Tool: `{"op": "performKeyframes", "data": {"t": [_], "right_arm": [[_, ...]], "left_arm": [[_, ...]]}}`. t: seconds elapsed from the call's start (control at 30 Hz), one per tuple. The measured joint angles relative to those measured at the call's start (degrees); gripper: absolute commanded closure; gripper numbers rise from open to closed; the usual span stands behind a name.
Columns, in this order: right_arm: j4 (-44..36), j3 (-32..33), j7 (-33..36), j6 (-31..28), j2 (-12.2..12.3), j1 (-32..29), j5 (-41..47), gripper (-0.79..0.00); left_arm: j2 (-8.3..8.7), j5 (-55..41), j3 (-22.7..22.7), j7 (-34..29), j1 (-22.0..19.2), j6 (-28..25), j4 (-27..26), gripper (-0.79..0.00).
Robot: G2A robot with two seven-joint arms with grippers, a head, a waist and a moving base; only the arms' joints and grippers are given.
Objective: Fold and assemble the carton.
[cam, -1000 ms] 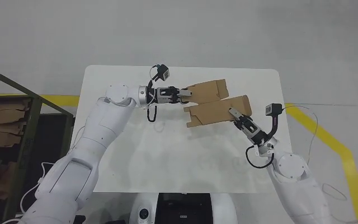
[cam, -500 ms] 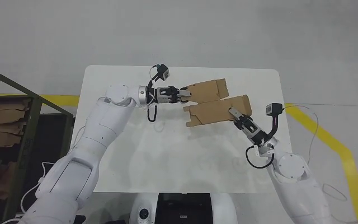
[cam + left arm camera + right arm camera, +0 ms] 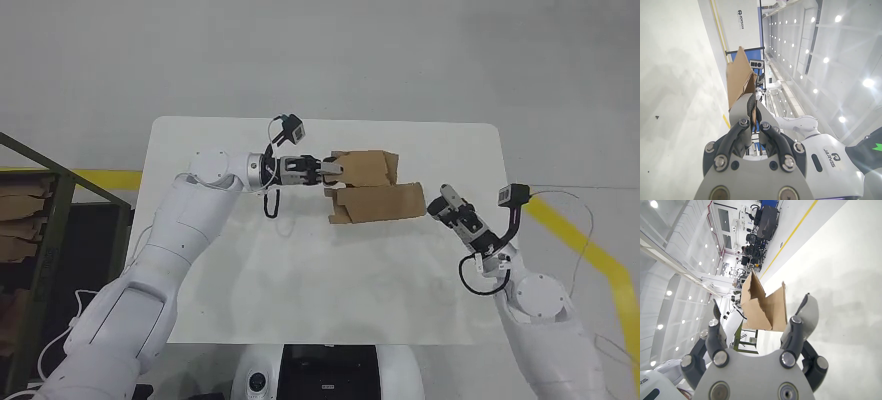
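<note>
A brown cardboard carton, partly folded, is held above the white table near its far middle. My left gripper is shut on the carton's left end; in the left wrist view the cardboard runs between its fingers. My right gripper stands open just right of the carton, apart from it. From the right wrist the carton hangs ahead between the spread fingers, with its flaps open toward me.
A green rack with stacked flat cardboard stands left of the table. A yellow floor line runs at the right. The table's near half is bare white surface.
My right gripper let go of the carton's right end and drew back to the right, opening. The carton's right side dropped and straightened. The left arm kept still.
</note>
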Motion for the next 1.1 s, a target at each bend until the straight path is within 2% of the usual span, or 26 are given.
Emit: {"op": "performKeyframes", "data": {"t": [0.2,0.57,0.8,1.1], "right_arm": [[1.47,3.36,5.45,-1.83,0.61,0.98,2.51,-0.785],[7.45,1.19,27.53,-7.51,1.37,11.15,10.48,-0.785],[13.44,-2.62,42.50,-8.78,1.50,18.36,17.52,-0.785],[14.97,-7.39,45.35,-6.54,1.78,22.32,20.68,-0.785]], "left_arm": [[-0.04,-0.13,0.20,-1.49,0.00,0.01,-0.20,0.000],[-0.64,-0.50,2.27,-7.39,-1.18,-0.32,0.38,0.000],[-1.09,-1.21,3.71,-8.92,-1.78,0.09,0.57,0.000],[-1.26,-1.94,5.24,-9.71,-2.06,0.89,-0.34,0.000]]}}
